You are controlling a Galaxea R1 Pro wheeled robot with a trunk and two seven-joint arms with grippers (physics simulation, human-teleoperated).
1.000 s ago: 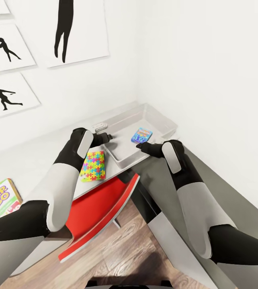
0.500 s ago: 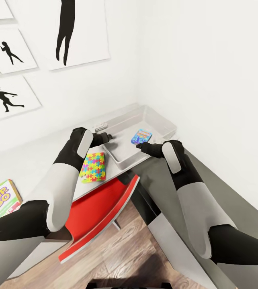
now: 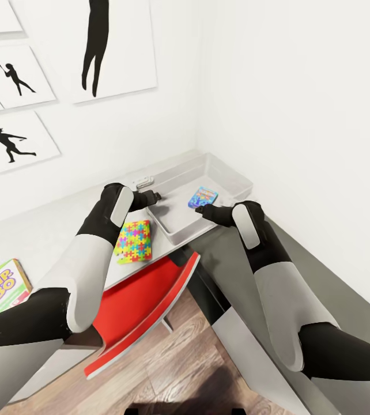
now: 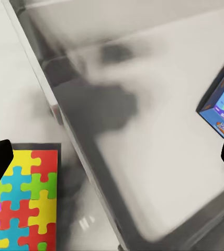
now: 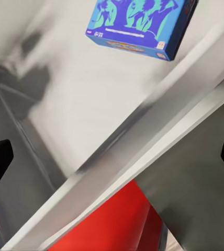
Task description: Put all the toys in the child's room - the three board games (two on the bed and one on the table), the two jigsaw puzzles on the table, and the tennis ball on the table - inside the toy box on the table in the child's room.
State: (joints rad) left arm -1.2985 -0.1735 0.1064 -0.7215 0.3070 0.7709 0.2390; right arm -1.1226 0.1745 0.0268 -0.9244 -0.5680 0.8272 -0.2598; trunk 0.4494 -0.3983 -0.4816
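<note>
Jigsaw puzzle [image 3: 133,240] lies flat on bench [image 3: 46,230], at 7 o'clock from left hand [image 3: 152,197], beside toy box [image 3: 231,173]. Left hand nearer, spread, empty. Right hand [image 3: 203,211] spread, empty.

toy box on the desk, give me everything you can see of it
The toy box is a shallow, light grey, slightly translucent rectangular bin with sloped walls and an open top. It sits flat on the table in the wall corner. Inside, a blue printed box lies on its floor. A jigsaw puzzle lies on the table just outside its left wall. Both grippers hover at its near rim, apparently not touching it.
</note>
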